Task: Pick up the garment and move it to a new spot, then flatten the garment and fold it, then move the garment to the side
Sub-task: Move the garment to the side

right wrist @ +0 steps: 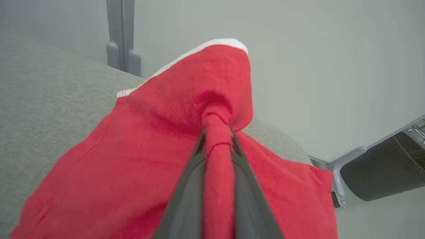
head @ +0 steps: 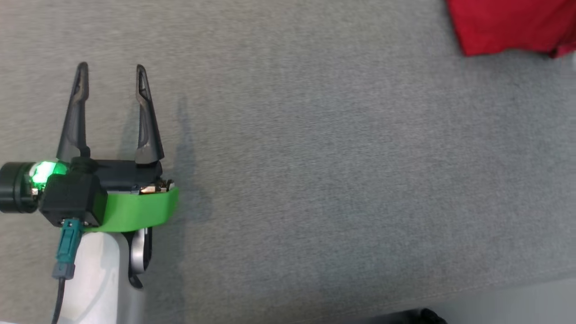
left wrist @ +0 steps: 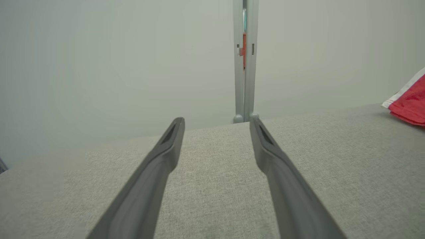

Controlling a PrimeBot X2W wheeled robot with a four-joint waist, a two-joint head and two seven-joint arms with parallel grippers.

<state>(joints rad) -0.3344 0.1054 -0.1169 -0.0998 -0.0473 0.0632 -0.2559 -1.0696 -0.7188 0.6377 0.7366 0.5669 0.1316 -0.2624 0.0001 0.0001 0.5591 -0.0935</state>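
The garment is red cloth with a white trim. Its edge lies at the far right corner of the grey fabric surface in the head view, and a corner of the garment peeks in at the right of the left wrist view. My right gripper is shut on a bunched fold of the garment, which rises in a peak above the fingers and drapes down over the surface. My left gripper hovers open over bare surface at the left, nothing between its fingers.
The grey fabric surface spans the head view, its front edge running along the lower right. A pale wall with a grey vertical post stands behind it. A dark padded object on a metal bracket sits off the surface's right end.
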